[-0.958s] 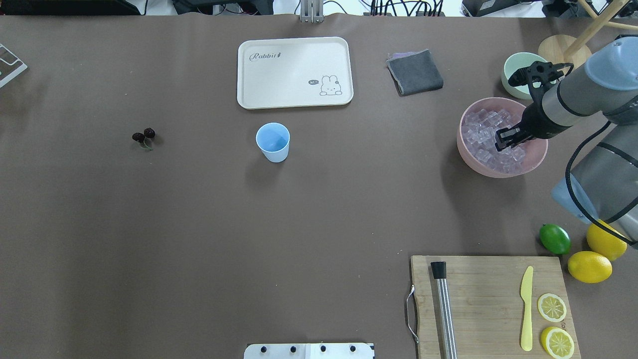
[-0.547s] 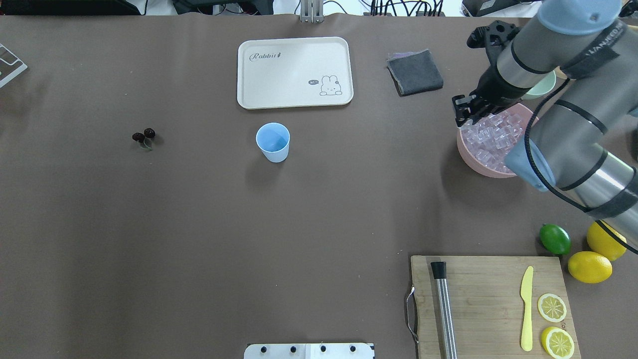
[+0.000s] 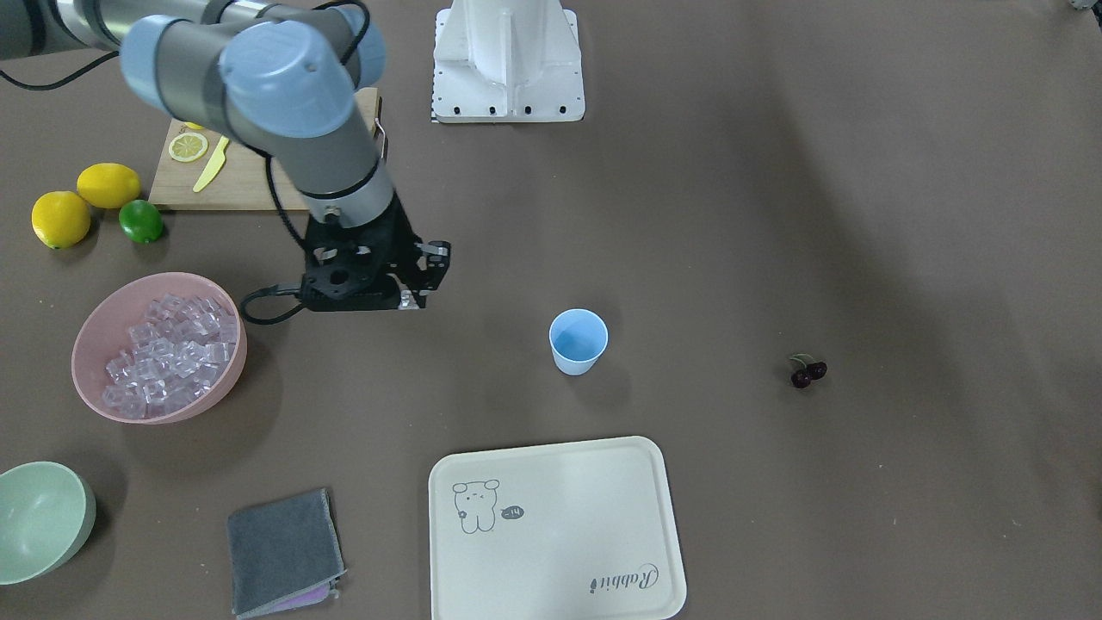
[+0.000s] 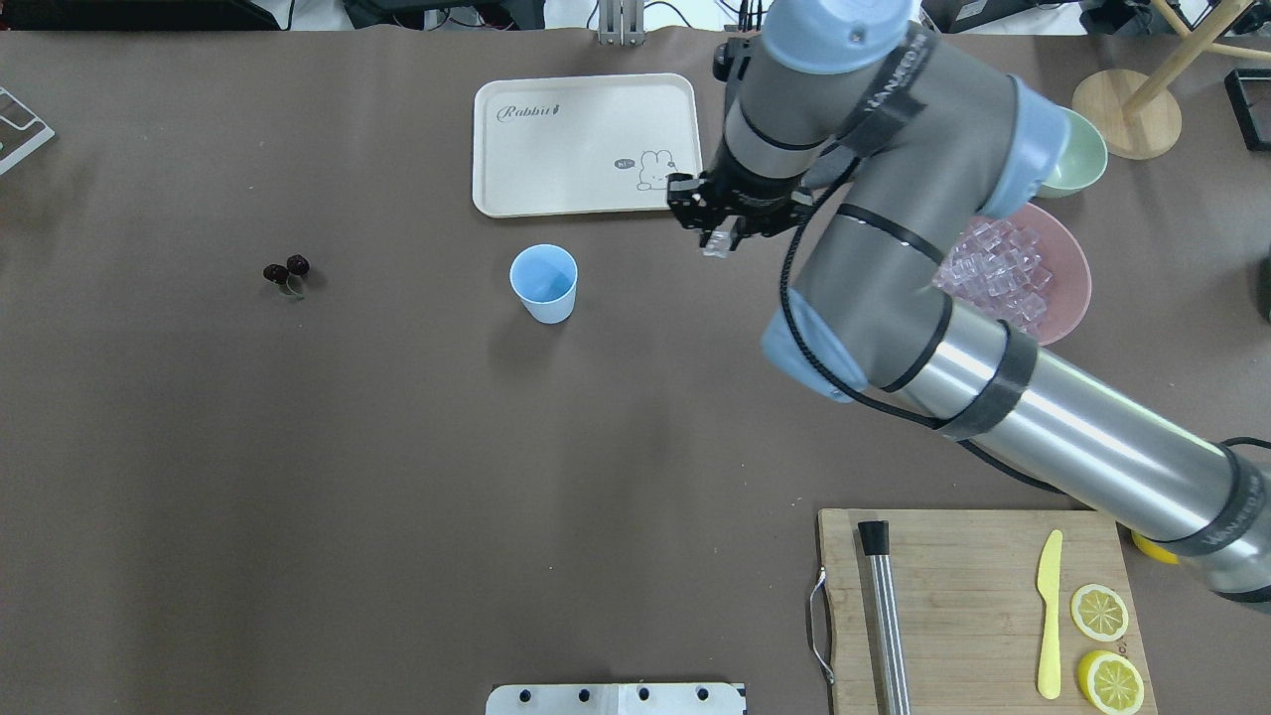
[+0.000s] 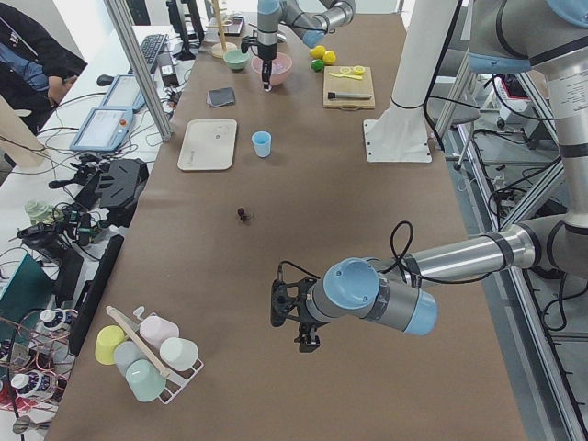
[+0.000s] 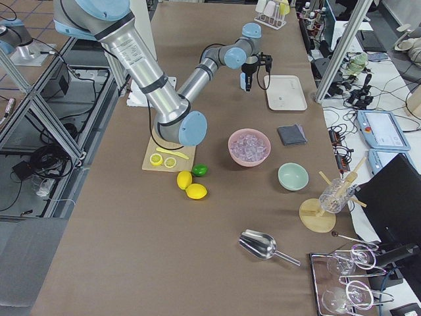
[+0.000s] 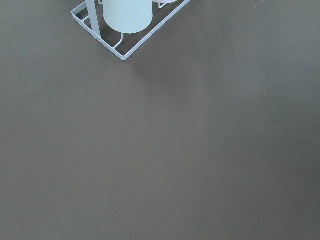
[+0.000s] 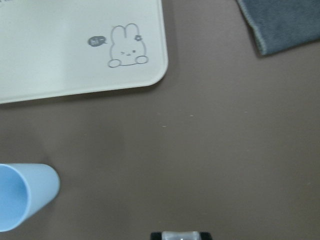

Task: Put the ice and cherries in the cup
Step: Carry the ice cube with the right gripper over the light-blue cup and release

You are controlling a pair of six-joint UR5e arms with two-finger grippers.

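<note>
The light-blue cup (image 4: 543,283) stands upright and empty at mid-table; it also shows in the front view (image 3: 578,341) and the right wrist view (image 8: 20,195). The cherries (image 4: 286,270) lie far to its left. The ice (image 4: 998,268) fills the pink bowl (image 4: 1070,298). My right gripper (image 4: 717,238) is shut on one clear ice cube (image 8: 180,235) and holds it above the table, right of the cup and apart from it. My left gripper (image 5: 303,338) shows only in the exterior left view, far from everything; it is open.
A cream rabbit tray (image 4: 586,144) lies behind the cup. A grey cloth (image 3: 280,551) and a pale green bowl (image 3: 39,517) sit near the pink bowl. A cutting board (image 4: 973,606) with knife and lemon slices, a lime (image 3: 140,220) and lemons are at front right.
My right gripper rose out of the pink bowl with an ice cube and swept left across the table, from over the bowl to just right of the cup.
</note>
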